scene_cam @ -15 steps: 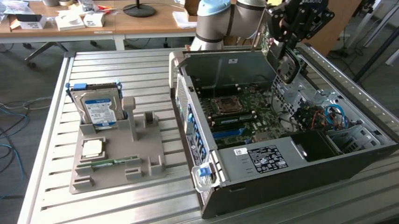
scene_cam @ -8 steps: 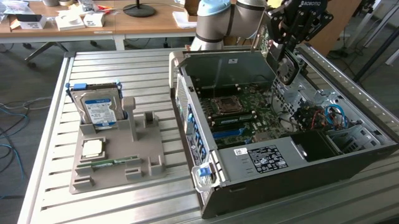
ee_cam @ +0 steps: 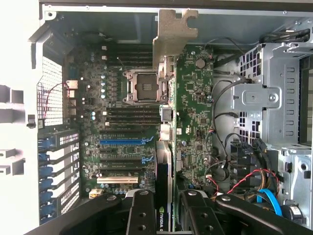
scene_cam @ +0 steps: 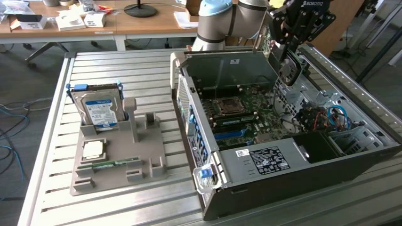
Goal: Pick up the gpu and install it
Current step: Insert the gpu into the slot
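Above the open computer case (scene_cam: 188,108), my gripper (scene_cam: 291,52) is shut on the gpu (scene_cam: 288,70), which hangs on edge over the far right part of the interior. In the wrist view the gpu (ee_cam: 193,122) runs away from the camera, its black edge and metal bracket (ee_cam: 171,34) showing, clamped between my two black fingers (ee_cam: 141,213) at its near end. Beneath it lies the motherboard (ee_cam: 122,98) with the blue slot (ee_cam: 122,140) and an empty processor socket (ee_cam: 139,85). The card is clear of the board, apart from any slot.
A silver hard drive with a blue label (scene_cam: 97,110) stands in a grey holder (scene_cam: 116,155), which also carries a processor chip (scene_cam: 93,149) and a green memory stick (scene_cam: 110,164). The case holds a power supply (scene_cam: 270,160), drive cages (ee_cam: 266,103) and loose cables (scene_cam: 326,117).
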Robot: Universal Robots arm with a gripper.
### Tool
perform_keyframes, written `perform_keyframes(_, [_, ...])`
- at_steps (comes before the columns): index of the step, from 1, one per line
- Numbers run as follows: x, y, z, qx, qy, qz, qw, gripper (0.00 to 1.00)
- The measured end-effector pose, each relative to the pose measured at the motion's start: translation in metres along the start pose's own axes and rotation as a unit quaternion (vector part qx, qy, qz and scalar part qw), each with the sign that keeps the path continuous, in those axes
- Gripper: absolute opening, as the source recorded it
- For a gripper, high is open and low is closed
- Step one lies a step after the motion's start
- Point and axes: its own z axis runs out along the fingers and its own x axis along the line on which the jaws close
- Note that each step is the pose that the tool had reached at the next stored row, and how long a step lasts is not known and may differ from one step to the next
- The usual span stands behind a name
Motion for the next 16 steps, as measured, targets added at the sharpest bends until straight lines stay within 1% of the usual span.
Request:
perform_keyframes(6, [0.0000,0.0000,0.0001,-0.0001,0.0001,-0.003,1.0000,0.26])
perform_keyframes(9, [0.0000,0.0000,0.0003,-0.0006,0.0011,-0.024,0.9997,0.26])
perform_keyframes(12, [0.0000,0.0000,0.0005,-0.0012,0.0024,-0.051,0.9987,0.26])
perform_keyframes(16, [0.0001,0.0000,0.0009,-0.0021,0.0042,-0.087,0.9962,0.26])
